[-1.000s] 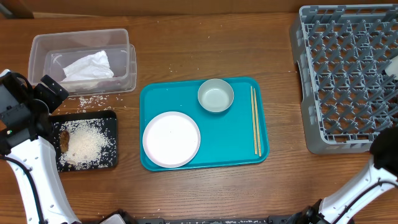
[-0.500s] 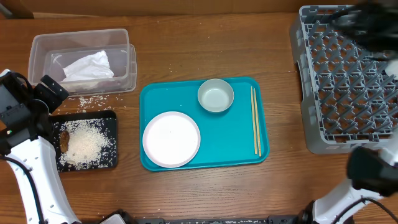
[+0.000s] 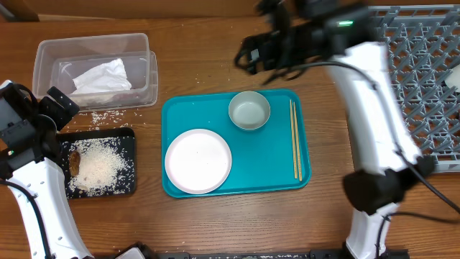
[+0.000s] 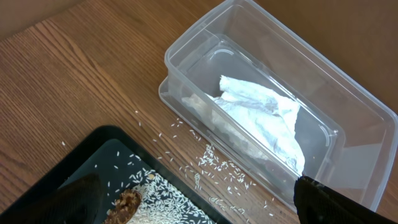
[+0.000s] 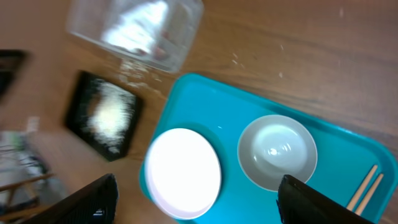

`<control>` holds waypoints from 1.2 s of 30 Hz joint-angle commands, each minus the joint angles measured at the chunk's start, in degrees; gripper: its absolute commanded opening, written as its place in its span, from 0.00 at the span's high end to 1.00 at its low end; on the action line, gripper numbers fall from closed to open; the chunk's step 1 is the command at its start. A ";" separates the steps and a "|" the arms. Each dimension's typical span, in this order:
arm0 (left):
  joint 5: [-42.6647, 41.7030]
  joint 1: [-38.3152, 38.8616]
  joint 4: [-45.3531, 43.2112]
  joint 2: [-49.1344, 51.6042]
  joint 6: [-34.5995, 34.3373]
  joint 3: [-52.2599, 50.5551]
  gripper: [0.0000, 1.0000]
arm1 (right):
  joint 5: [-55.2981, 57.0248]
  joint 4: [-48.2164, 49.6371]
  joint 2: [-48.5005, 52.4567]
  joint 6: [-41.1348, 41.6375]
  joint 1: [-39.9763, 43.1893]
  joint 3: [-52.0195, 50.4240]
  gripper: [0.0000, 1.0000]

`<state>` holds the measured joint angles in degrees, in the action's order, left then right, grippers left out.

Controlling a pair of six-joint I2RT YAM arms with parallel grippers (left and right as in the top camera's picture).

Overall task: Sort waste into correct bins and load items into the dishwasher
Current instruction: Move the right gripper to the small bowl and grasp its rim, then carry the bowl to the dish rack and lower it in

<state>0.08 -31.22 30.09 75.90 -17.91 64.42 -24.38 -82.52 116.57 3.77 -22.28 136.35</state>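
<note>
Right jaws spread wide, empty; bowl [image 5: 277, 152] lies ahead by the right finger, view blurry but bowl clearly off-centre. Drop onto one rim, clear of chopsticks [image 5: 364, 186]. Left jaws parted, empty.

This is looking like a robotics lab bench dressed as a canteen clearing station. A wood-grain table [image 3: 215, 57] is carrying a teal tray [image 3: 273, 162] at its middle. The rest is sitting around that tray: a grey pegged dish rack [image 3: 431, 108] to its right, and a clear tub [image 3: 90, 39] and a black tray [image 3: 128, 137] to its left. A white plate [image 3: 198, 161], a bowl [image 3: 249, 111] and chopsticks [image 3: 295, 140] are lying on the teal tray. Two white robot arms are working here: the left arm [image 3: 36, 187] is standing left of the tray and the right arm [image 3: 374, 101] is reaching past its far right corner.
</note>
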 commanded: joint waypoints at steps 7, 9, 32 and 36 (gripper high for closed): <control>0.50 0.09 -0.11 -1.11 -0.52 0.24 0.00 | 24.65 4.42 17.20 10.25 -14.16 -5.05 0.18; 0.50 0.09 -0.11 -1.11 -0.52 0.24 0.00 | 27.89 4.48 19.15 12.87 -15.61 -5.05 0.21; 0.50 0.09 -0.11 -1.11 -0.52 0.24 0.00 | 32.28 5.33 24.22 19.04 -16.70 -9.79 0.84; 0.50 0.09 -0.11 -1.11 -0.52 0.24 0.00 | 32.44 1.81 23.85 18.97 -16.59 -5.40 0.96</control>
<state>0.10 -31.22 30.09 75.90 -17.91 64.42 7.57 -79.75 140.55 22.48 -39.03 126.45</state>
